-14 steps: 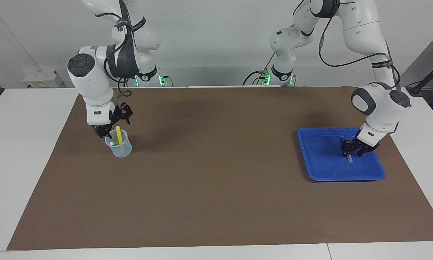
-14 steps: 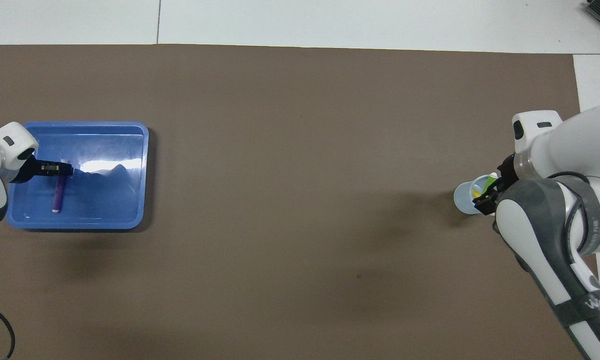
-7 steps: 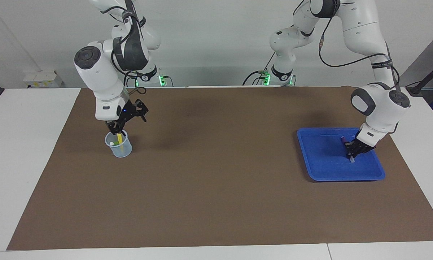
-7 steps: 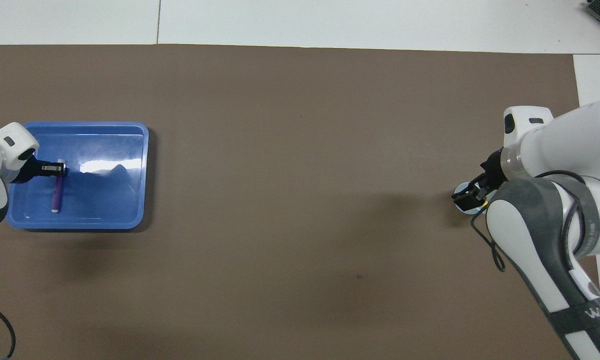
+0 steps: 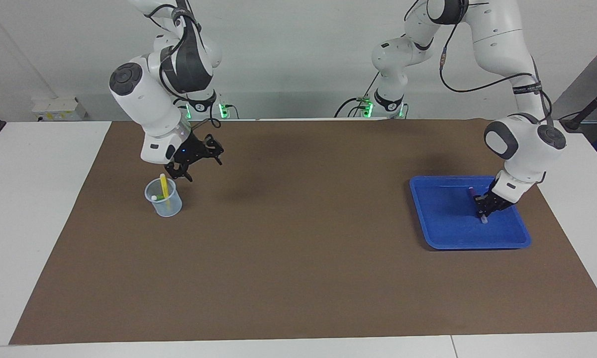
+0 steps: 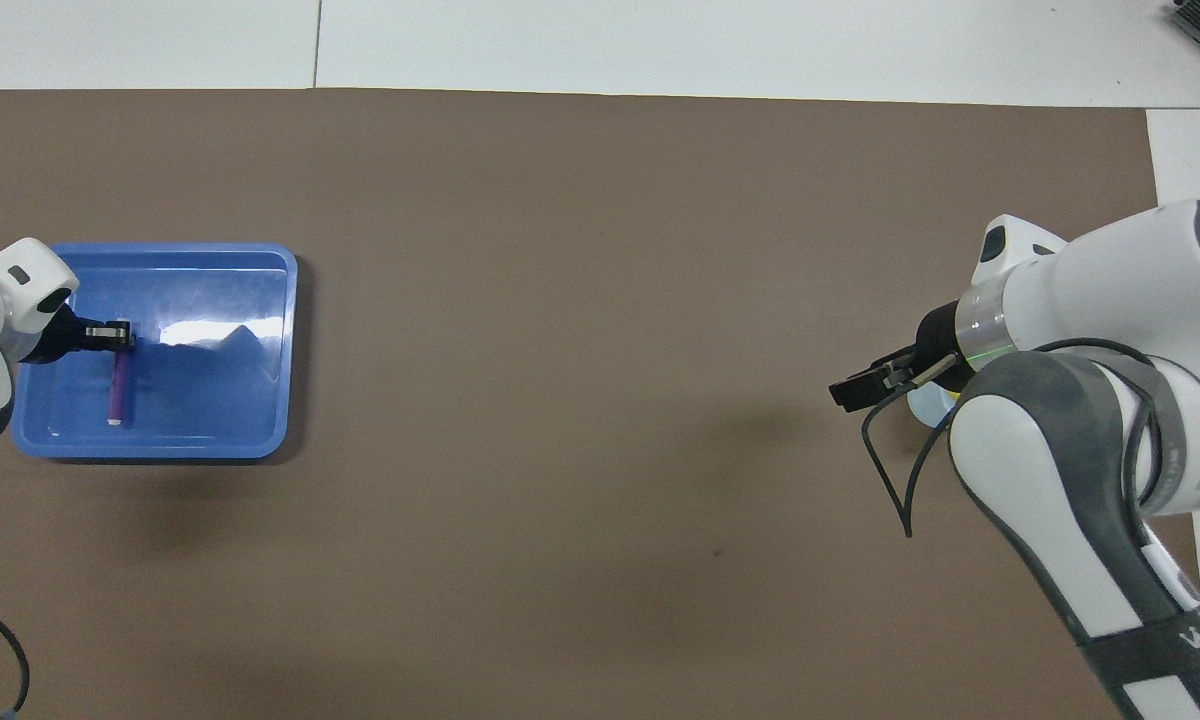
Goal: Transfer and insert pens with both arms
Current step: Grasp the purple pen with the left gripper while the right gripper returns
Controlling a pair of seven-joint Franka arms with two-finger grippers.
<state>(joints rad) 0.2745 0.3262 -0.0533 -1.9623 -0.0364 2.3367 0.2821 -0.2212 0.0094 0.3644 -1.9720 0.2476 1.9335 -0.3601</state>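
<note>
The purple pen (image 5: 478, 209) (image 6: 118, 385) lies in the blue tray (image 5: 447, 233) (image 6: 230, 400) at the left arm's end of the table. My left gripper (image 5: 483, 208) (image 6: 112, 336) is down in the tray, shut on the pen near one end. A clear cup (image 5: 164, 203) (image 6: 926, 404) at the right arm's end holds the yellow pen (image 5: 163, 185) upright and the green pen (image 5: 156, 198) leaning beside it. My right gripper (image 5: 198, 162) (image 6: 857, 386) hangs open and empty above the mat, just beside the cup toward the table's middle.
A brown mat (image 5: 298, 258) covers the table, with white table edges around it. A loose black cable (image 6: 885, 470) hangs from the right wrist. My two arms' bases with green lights (image 5: 206, 109) stand at the robots' edge.
The left gripper closed on the purple pen in the tray. The right gripper rose from the cup and swung toward the table's middle, still open.
</note>
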